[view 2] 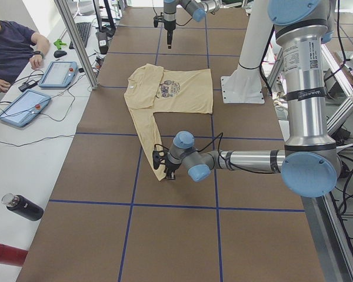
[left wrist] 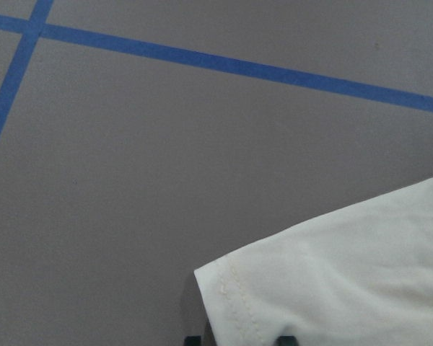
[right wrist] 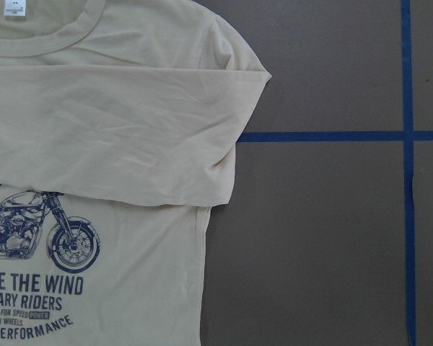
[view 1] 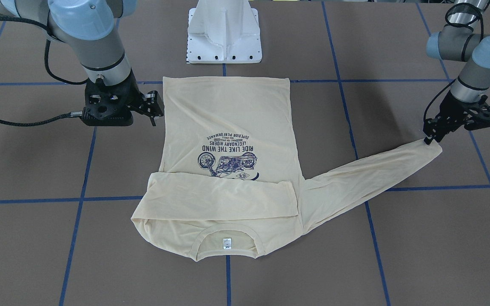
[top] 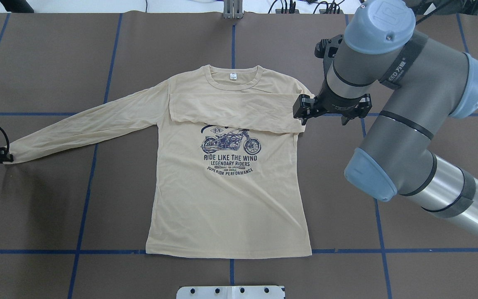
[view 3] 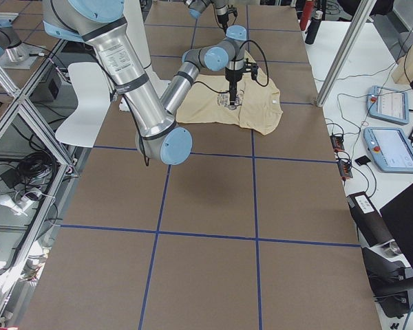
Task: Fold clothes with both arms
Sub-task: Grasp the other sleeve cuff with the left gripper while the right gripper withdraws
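The T-shirt [top: 226, 199] lies flat, print up, mid-table [top: 35, 207], with one sleeve folded across its chest. In the overhead view, the left gripper [view 1: 428, 139] pinches the other sleeve's cuff [left wrist: 234, 288] at 9 o'clock. The right gripper [view 1: 155, 108] hangs open and empty at 2 o'clock.

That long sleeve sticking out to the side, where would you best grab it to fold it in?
Probably the cuff, coming down from above at its outer end. The sleeve lies flat and straight on the table, so its tip offers a free edge to pinch and carries the whole length along. The left pincer sits right there.
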Robot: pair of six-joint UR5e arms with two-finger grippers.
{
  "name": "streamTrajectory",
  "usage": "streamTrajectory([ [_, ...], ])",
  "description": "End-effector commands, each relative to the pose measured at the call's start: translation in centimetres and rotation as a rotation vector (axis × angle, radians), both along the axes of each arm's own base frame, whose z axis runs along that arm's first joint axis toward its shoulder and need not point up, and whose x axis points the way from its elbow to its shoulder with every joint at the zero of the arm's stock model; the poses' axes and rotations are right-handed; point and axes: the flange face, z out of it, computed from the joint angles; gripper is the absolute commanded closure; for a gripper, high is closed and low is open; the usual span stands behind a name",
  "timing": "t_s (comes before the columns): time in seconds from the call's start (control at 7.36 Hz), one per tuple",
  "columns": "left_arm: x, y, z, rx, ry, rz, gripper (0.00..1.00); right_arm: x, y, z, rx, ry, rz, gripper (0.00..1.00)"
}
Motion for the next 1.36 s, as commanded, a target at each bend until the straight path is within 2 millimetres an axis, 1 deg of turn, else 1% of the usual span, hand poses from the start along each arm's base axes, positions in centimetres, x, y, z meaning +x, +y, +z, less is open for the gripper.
streamTrajectory([
  [0.0,0.1,0.0,-1.1,0.012,0.017,0.005,1.00,0.1,-0.1,0.2,-0.002,0.003,0.002,0.00],
  [0.14,0.0,0.1,-1.3,0.016,0.022,0.006,1.00,0.2,0.0,0.8,-0.007,0.006,0.001,0.00],
  [0.27,0.0,0.2,-2.3,0.021,0.040,0.006,1.00,0.3,0.1,1.3,-0.012,0.011,0.002,0.00],
  [0.41,0.3,0.5,-4.1,0.020,0.094,0.048,1.00,1.0,0.7,2.3,-0.017,0.015,0.000,0.00],
  [0.54,0.3,0.8,-5.9,0.015,0.144,0.080,1.00,1.6,1.2,2.8,-0.016,0.016,0.001,0.00],
  [0.68,0.6,0.6,-7.5,0.037,0.165,0.085,1.00,1.7,1.1,2.9,-0.017,0.018,0.001,0.00],
  [0.82,0.7,0.5,-9.4,0.064,0.193,0.092,1.00,2.2,1.1,3.9,0.003,0.029,-0.026,0.00],
  [0.95,0.6,0.0,-11.6,0.062,0.255,0.121,1.00,3.4,1.6,5.7,0.009,0.047,-0.043,0.00],
  [1.09,0.4,-1.7,-14.6,0.029,0.340,0.118,1.00,5.0,1.7,7.2,0.023,0.062,-0.059,0.00],
  [1.22,1.0,-2.9,-17.7,0.004,0.413,0.129,1.00,6.1,1.6,8.9,0.027,0.084,-0.076,0.00],
])
